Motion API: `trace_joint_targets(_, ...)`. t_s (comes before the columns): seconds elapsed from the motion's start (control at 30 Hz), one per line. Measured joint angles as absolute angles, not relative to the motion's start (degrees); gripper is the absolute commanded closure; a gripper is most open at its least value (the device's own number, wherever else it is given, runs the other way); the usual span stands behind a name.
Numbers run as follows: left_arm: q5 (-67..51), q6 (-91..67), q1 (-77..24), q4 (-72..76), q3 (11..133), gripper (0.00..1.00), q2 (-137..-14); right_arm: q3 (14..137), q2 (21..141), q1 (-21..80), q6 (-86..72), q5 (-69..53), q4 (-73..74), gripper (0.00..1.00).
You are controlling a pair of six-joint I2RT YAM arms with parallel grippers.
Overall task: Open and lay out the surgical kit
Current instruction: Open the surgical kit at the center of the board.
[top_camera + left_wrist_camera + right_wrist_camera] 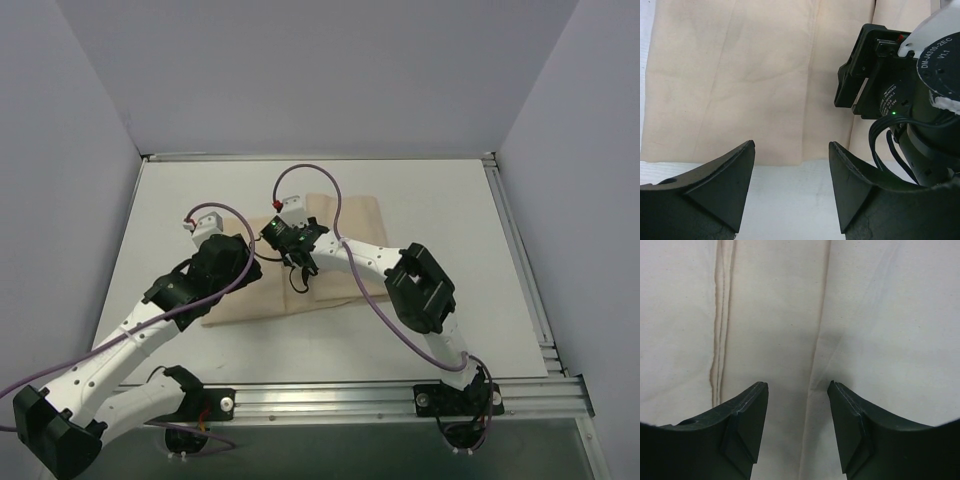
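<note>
The beige cloth wrap lies folded near the middle of the white worktop. We see bare worktop widest toward 3 o'clock and 12 o'clock, with grey walls closing the far and side edges. Both arms reach in over the cloth with bent elbows, the left from 7 o'clock and the right from 5 o'clock, their wrists close together. The left pincer is spread and holds nothing. Its tips sit at an edge of the cloth, with the right arm's wrist at its 2 o'clock. The right pincer is spread too and empty, above a crease. We cannot tell whether it touches.
</note>
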State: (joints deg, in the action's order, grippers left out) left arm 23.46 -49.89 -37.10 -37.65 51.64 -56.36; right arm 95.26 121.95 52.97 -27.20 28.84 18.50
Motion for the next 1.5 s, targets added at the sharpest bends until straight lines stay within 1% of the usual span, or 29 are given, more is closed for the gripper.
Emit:
trace_joint_targets(0.3,22.7,-50.4,-36.7,-36.0,49.2,0.3,-53.5,94.1,121.3,53.8,-27.2,32.6,19.2,0.48)
trace_joint_targets(0.4,22.2,-50.4,-36.5,-35.8,49.2,0.3,-53.5,94.1,121.3,54.0,-27.2,32.6,19.4,0.5)
trace_joint_targets(0.43,22.0,-50.4,-36.5,-35.7,49.2,0.3,-53.5,94.1,121.3,54.0,-27.2,32.7,19.5,0.53)
trace_joint_targets(0.47,21.9,-50.4,-36.5,-35.7,49.2,0.3,-53.5,94.1,121.3,54.0,-27.2,32.9,19.6,0.61)
trace_joint_targets(0.53,21.7,-50.4,-36.4,-35.7,49.2,0.3,-53.5,94.1,121.3,54.0,-27.3,33.4,20.2,0.66)
trace_joint_targets(0.57,21.6,-50.4,-36.4,-35.8,49.2,0.3,-53.5,94.1,121.3,54.0,-27.4,33.8,20.4,0.71)
trace_joint_targets(0.63,21.6,-50.4,-36.3,-35.8,49.2,0.3,-53.5,94.1,121.3,54.0,-27.6,34.5,20.8,0.73)
trace_joint_targets(0.67,21.5,-50.3,-36.2,-35.8,49.2,0.3,-53.4,94.1,121.3,54.0,-27.6,34.7,21.0,0.76)
trace_joint_targets(0.73,21.5,-50.3,-36.2,-35.8,49.2,0.3,-53.3,94.1,121.3,54.0,-27.8,35.2,21.2,0.8)
trace_joint_targets(0.77,21.5,-50.2,-36.1,-35.8,49.2,0.3,-53.3,94.1,121.3,54.0,-27.8,35.3,21.3,0.84)
trace_joint_targets(0.83,21.3,-50.2,-35.9,-35.8,49.2,0.3,-53.2,94.1,121.3,54.0,-27.8,35.7,21.4,0.88)
trace_joint_targets(0.9,21.1,-50.1,-35.8,-35.7,49.2,0.3,-53.3,94.1,121.3,53.8,-27.7,36.1,21.5,0.98)
trace_joint_targets(0.93,21.0,-50.0,-35.8,-35.7,49.2,0.3,-53.3,94.1,121.3,53.8,-27.7,36.1,21.6,1.0)
trace_joint_targets(1.13,20.0,-49.1,-35.6,-35.6,49.2,0.3,-53.5,94.1,121.2,52.0,-27.7,36.3,21.9,1.0)
trace_joint_targets(1.27,18.0,-47.4,-35.2,-34.4,49.2,0.3,-54.2,91.8,118.7,47.4,-26.9,36.5,22.1,1.0)
trace_joint_targets(1.37,16.5,-46.0,-35.0,-32.9,49.3,0.31,-55.4,87.3,113.0,39.9,-25.8,36.5,22.2,1.0)
trace_joint_targets(1.5,14.1,-44.2,-34.5,-31.8,50.6,0.3,-59.6,82.3,103.2,26.2,-23.4,36.6,22.0,1.0)
